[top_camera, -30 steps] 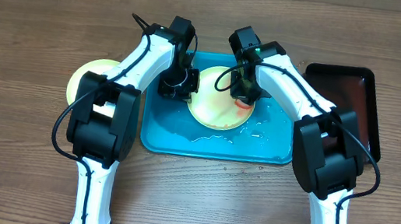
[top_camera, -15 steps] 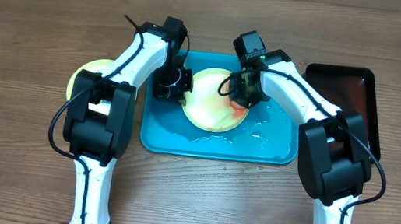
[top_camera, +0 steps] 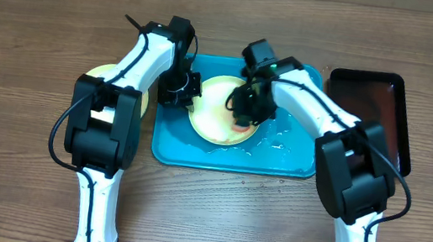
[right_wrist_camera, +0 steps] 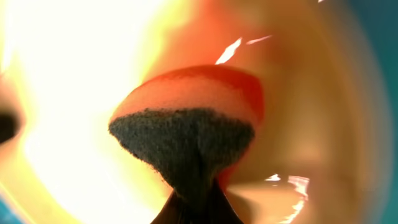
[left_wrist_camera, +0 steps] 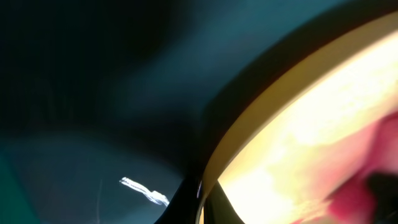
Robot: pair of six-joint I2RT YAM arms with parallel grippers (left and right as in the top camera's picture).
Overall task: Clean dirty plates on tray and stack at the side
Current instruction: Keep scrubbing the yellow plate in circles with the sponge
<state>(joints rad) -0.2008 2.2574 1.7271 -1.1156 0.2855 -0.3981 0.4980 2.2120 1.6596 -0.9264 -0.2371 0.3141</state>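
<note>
Showing bare wooden surface (top_camera: 212, 214) between the two arm bases, giving open room up to the near rim of the tray (top_camera: 286, 166).

Holding pooled water (top_camera: 277, 144) on the near right part of the tray floor, just beside the plate's edge.

Carrying the yellow-green plate (top_camera: 211, 113) left of the tray's centre. Bringing the plate's left edge near the tray's left rim, and leaving open turquoise floor toward the right rim.

Pinching the plate's left rim with the left pincer (top_camera: 188, 96). The left wrist view is blurring heavily, yet showing the rim running down into the dark fingers.

Pinching a sponge (right_wrist_camera: 186, 118) in the right pincer (right_wrist_camera: 194, 205), dark scouring face toward the camera and orange-red body beyond. Pressing the sponge onto the plate's pale, red-smeared centre, inside the rim.

Partly hiding a second plate (top_camera: 94, 74) under the left arm. It is lying on the surface off the tray's left side, clear of the rim.

Placing a black tray (top_camera: 380, 106) just beside the tray's right rim; contact between the two edges cannot be told.

Leaving open surface beyond the tray's far rim.
</note>
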